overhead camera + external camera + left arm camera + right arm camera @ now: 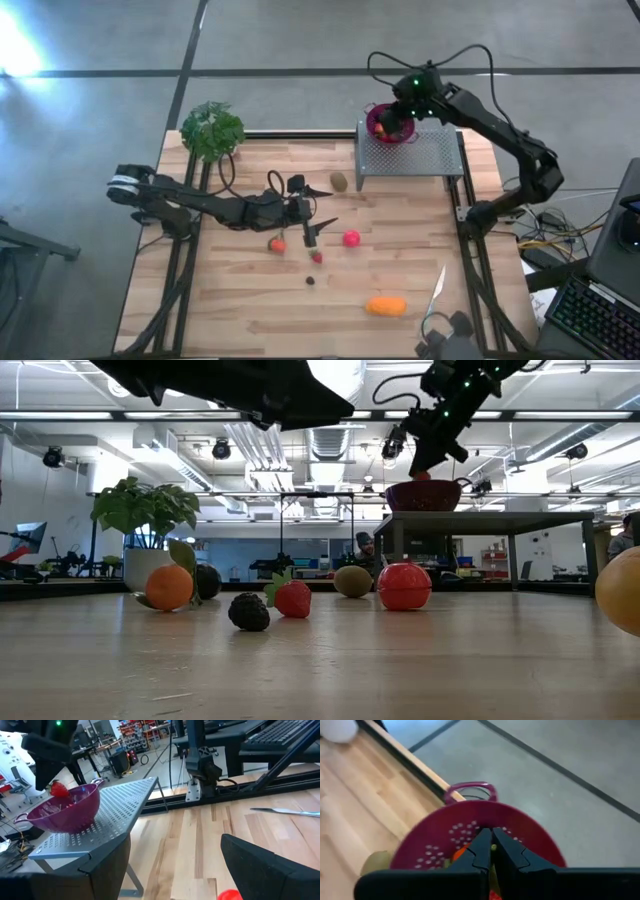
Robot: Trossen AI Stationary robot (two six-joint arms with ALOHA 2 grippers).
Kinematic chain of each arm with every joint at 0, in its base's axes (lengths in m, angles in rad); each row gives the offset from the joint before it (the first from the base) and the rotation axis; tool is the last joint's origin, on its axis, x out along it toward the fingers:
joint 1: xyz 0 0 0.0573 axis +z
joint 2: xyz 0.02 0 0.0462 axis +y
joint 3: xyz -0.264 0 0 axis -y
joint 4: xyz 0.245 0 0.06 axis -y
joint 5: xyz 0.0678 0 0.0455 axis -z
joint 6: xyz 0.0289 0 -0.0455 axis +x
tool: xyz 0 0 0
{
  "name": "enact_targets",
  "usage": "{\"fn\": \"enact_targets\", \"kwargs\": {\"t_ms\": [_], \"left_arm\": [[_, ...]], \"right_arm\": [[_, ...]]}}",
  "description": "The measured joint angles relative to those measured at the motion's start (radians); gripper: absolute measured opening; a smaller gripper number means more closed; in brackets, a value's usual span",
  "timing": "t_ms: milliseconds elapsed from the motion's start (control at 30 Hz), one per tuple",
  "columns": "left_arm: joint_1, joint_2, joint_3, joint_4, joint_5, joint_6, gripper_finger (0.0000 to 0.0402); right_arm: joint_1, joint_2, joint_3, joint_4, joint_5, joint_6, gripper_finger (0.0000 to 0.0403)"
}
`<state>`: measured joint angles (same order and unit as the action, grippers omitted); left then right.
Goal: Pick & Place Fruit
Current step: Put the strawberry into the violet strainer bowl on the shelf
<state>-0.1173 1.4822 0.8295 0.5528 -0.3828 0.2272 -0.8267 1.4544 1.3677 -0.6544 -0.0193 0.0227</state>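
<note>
A: Roughly halfway? Still loose on the table [250,310]: orange ball [277,244], strawberry [317,256], dark berry [310,280], pink-red ball [351,238], kiwi [340,181], oblong orange piece [386,305].

B: Just above the purple colander [37,817] on the metal stand [107,810]: another strawberry [59,789], possibly something orange beneath.

A: Grippers?

B: Right gripper [491,851] pressed together over the colander, apparently pinching that strawberry by its stem. Left gripper [310,216] spread wide above the table fruit.

The right gripper [491,851] — its two dark fingers pressed together — hangs directly over a round magenta perforated colander [445,832] with a loop handle. An orange piece [460,853] shows inside; a brownish-green kiwi [376,862] lies beside it on the light wooden tabletop [365,795].
</note>
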Motion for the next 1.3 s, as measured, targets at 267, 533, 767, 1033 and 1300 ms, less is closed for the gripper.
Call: {"fn": "enact_targets", "kwargs": {"t_ms": [267, 533, 767, 1033, 1300], "left_arm": [[0.0, 0.0, 0.0, -0.003, 0.0, -0.001, 0.0314], [0.0, 0.0, 0.0, -0.003, 0.0, -0.019, 0.0314], [0.0, 0.0, 0.0, -0.003, 0.0, -0.021, 0.0314], [0.0, 0.0, 0.0, -0.003, 0.0, -0.022, 0.0314], [0.0, 0.0, 0.0, -0.003, 0.0, -0.022, 0.0314]], "right_arm": [[-0.059, 0.032, -0.019, 0.002, 0.005, -0.011, 0.0008], [-0.057, 0.034, -0.04, 0.007, 0.02, -0.056, 0.0008], [-0.057, 0.034, -0.055, 0.009, 0.021, -0.068, 0.0008], [-0.058, 0.034, -0.059, 0.01, 0.021, -0.07, 0.0008], [-0.057, 0.034, -0.059, 0.002, 0.02, -0.078, 0.0033]]}}
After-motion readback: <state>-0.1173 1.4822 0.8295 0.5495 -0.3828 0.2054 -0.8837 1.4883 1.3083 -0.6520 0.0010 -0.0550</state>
